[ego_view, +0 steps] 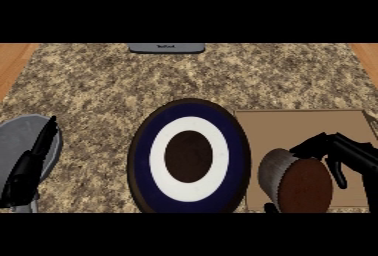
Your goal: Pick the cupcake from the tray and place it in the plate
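The cupcake (295, 182), with a grey ribbed wrapper and a dark brown top, is tilted on its side over the left edge of the tan tray (310, 122) at the lower right. My right hand (341, 150) comes in from the right, its fingers curled over the cupcake's upper side and the thumb down its right side. The round plate (144, 150), with a dark blue rim, a white ring and a brown centre, lies in the middle just left of the cupcake. My left hand (31, 167) rests open at the far left, holding nothing.
A grey flat object (167, 47) sits at the counter's far edge. Wooden strips (15, 60) border the speckled stone counter (96, 90) on both sides. A round grey dish covers the counter's lower left.
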Robot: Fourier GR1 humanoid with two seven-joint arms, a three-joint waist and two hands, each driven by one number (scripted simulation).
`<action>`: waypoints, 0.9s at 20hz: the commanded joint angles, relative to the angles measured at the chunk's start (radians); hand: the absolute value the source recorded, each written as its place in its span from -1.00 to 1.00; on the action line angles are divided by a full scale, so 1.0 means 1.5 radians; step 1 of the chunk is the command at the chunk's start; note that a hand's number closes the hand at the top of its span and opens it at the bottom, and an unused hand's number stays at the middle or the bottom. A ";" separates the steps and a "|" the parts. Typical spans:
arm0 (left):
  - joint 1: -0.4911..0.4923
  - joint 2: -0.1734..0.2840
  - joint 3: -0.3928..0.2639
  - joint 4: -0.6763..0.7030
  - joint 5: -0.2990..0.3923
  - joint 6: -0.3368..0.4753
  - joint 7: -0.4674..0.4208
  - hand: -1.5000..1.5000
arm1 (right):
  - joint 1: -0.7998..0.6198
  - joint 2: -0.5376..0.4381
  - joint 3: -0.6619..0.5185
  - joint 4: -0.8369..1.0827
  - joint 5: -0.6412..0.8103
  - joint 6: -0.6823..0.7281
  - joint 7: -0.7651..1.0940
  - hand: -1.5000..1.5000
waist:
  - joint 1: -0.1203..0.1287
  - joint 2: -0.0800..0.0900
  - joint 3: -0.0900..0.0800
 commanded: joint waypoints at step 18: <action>0.007 -0.030 -0.016 -0.045 -0.019 -0.001 0.034 0.00 | -0.246 0.185 0.247 0.415 0.067 -0.173 0.207 1.00 | 0.006 0.002 0.002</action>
